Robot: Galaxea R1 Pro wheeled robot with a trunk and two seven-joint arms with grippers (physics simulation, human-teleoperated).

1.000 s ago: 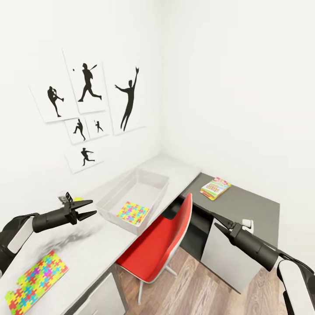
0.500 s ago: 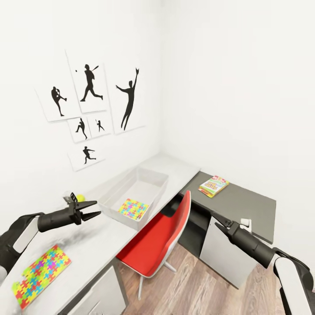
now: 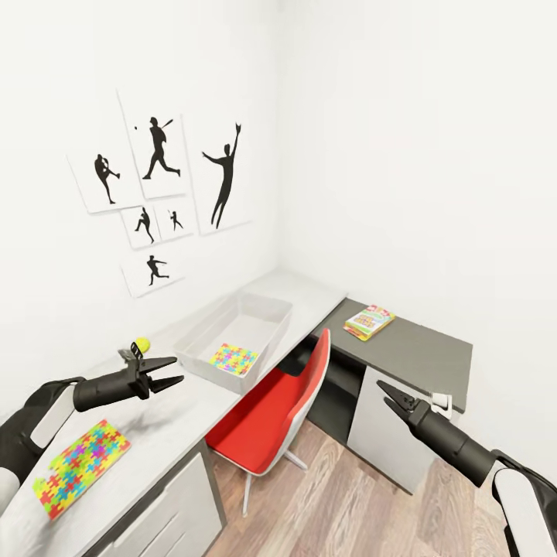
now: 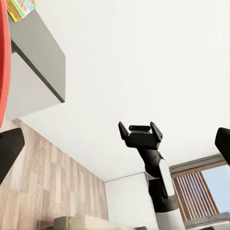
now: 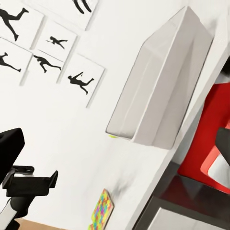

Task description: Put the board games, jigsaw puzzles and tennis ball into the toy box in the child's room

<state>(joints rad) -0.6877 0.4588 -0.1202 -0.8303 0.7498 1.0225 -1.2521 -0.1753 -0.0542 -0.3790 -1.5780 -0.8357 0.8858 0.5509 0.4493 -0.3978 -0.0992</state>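
From the head camera I see the table point(image 3: 193, 402) running along the wall under the black sports silhouette pictures point(image 3: 162, 193). The toy box point(image 3: 267, 309) sits on its pale top toward the far corner, and one jigsaw puzzle point(image 3: 234, 359) lies flat inside it at the near end. A second jigsaw puzzle point(image 3: 81, 466) lies on the tabletop close to the front edge, well apart from the box. The tennis ball point(image 3: 142, 343) rests by the wall edge of the table, between that puzzle and the box. My left gripper point(image 3: 172, 371) hovers above the tabletop just in front of the ball, fingers spread and holding nothing. A board game point(image 3: 369, 321) lies on the dark grey top near its back edge. A red chair point(image 3: 271, 422) stands tucked against the table. My right gripper point(image 3: 389, 395) hangs over the wood floor point(image 3: 325, 503) in front of the white drawer fronts point(image 3: 383, 441), its fingers apart and empty.

In the left wrist camera I see the right gripper point(image 4: 140, 131) with its fingers parted, plus a corner of the board game point(image 4: 20, 7) on the dark top and a sliver of the red chair point(image 4: 3, 62).

In the right wrist camera I see the toy box point(image 5: 165, 81) from outside, the loose jigsaw puzzle point(image 5: 100, 211) near the table's front edge, a speck of the tennis ball point(image 5: 112, 136) by the box, and the left gripper point(image 5: 31, 184), spread.
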